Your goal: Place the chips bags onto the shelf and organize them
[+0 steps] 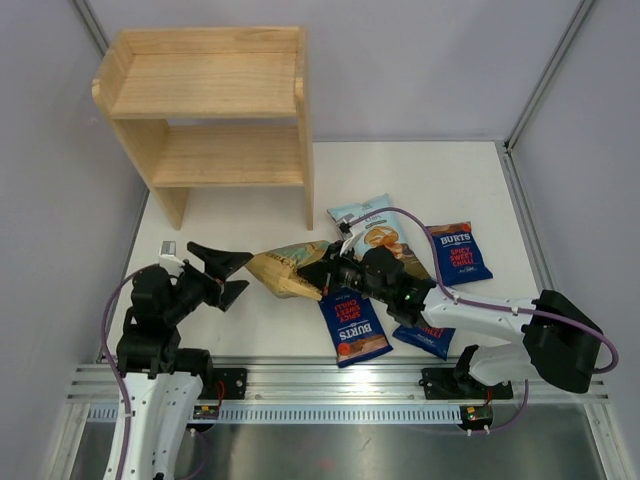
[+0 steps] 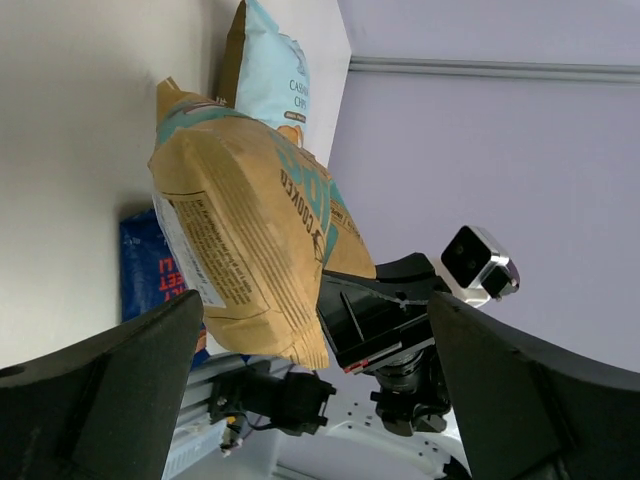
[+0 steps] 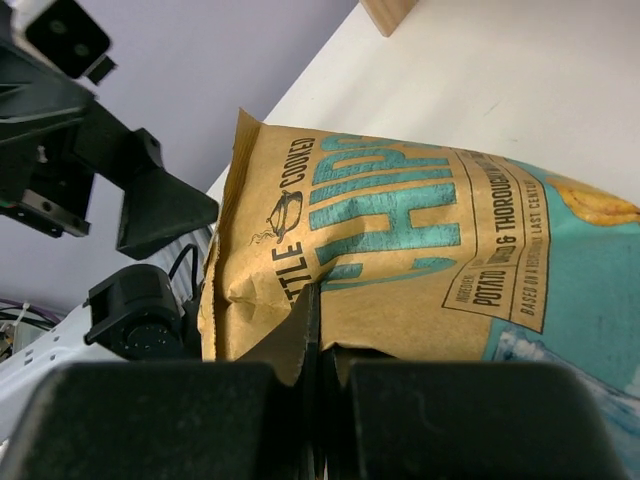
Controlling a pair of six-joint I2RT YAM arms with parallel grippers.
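Note:
The yellow-tan chips bag point(image 1: 285, 268) is held up over the middle of the table, and my right gripper point(image 1: 322, 272) is shut on its right edge. The right wrist view shows the jaws point(image 3: 318, 340) pinching the bag's seam point(image 3: 400, 250). My left gripper point(image 1: 246, 274) is open and empty, facing the bag's left end; the bag point(image 2: 250, 230) sits just ahead of its spread fingers point(image 2: 100, 400). The light-blue Cassava bag point(image 1: 368, 225) lies behind. Three dark-blue Burts bags point(image 1: 352, 325) point(image 1: 460, 250) point(image 1: 425, 338) lie flat. The pale wood shelf point(image 1: 210, 110) stands at the far left with both tiers bare.
Grey walls close in the table on the left, back and right. The metal rail point(image 1: 340, 385) with the arm bases runs along the near edge. The right arm point(image 1: 480, 315) lies over one Burts bag. A shelf leg point(image 3: 385, 10) shows beyond the held bag.

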